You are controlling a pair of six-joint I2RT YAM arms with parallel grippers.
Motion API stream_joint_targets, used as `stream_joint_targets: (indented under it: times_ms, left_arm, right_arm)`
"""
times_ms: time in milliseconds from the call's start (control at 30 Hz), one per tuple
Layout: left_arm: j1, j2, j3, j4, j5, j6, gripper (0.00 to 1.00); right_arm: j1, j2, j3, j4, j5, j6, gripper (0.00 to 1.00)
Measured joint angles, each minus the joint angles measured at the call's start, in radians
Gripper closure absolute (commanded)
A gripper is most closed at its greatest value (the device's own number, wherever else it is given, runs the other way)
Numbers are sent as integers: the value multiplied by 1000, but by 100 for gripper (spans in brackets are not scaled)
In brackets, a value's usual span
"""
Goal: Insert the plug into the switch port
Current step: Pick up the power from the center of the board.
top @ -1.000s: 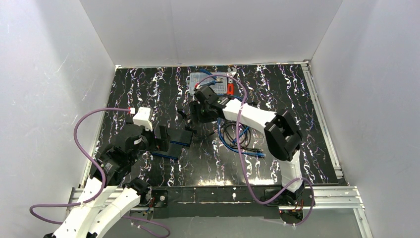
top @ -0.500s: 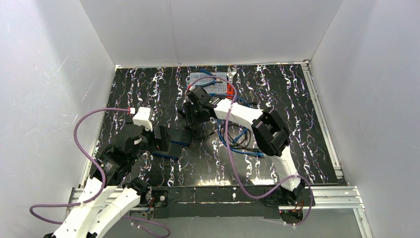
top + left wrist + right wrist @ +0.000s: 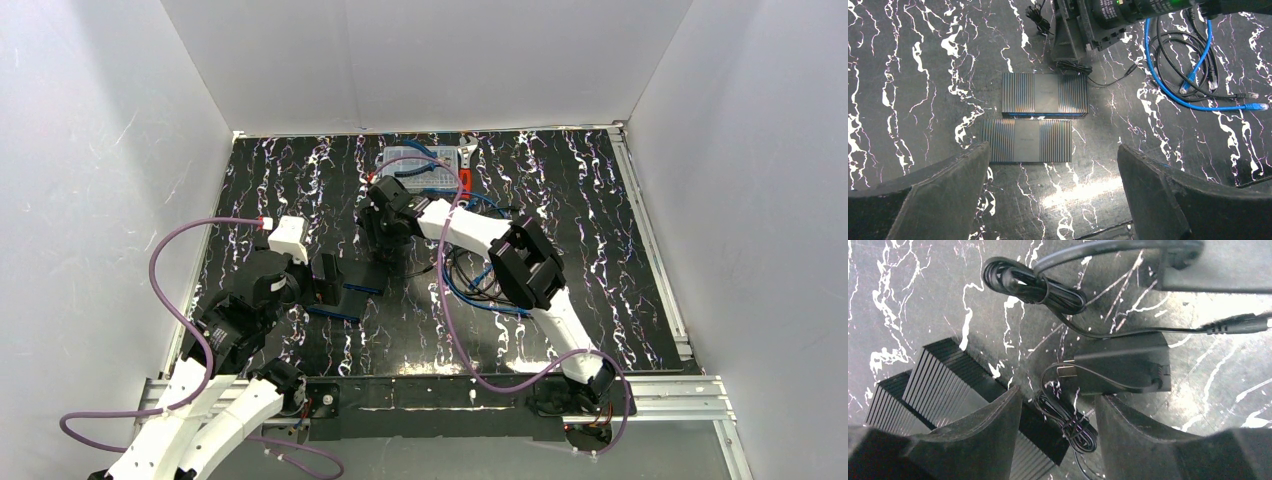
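Though switch [image 3: 1044,94] lettering is too faint to read | left jaws spread | right jaws spread above cord [image 3: 1068,421]

White links [image 3: 470,225], black joints [image 3: 525,275], purple cables [image 3: 153,268]

Table top [image 3: 600,220] — glossy black slab, white marble veining. Lying on it:
- two ribbed black switch boxes [image 3: 1044,94] [image 3: 1029,141], flat, long sides adjacent, slightly offset
- black power adapter [image 3: 1118,371] with thin lead, tied coil [image 3: 1033,282], loose barrel plug [image 3: 1240,325]
- tangled blue and black patch cables [image 3: 1149,55]
- clear parts box [image 3: 420,165] — near far edge
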Motion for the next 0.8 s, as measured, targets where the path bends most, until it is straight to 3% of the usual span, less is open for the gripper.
stream_joint_targets:
  times_ms: [800]
  left_arm:
    - [0, 0, 0, 0, 0, 0, 1]
  right_arm:
    - [42, -1, -51, 47, 54, -25, 48]
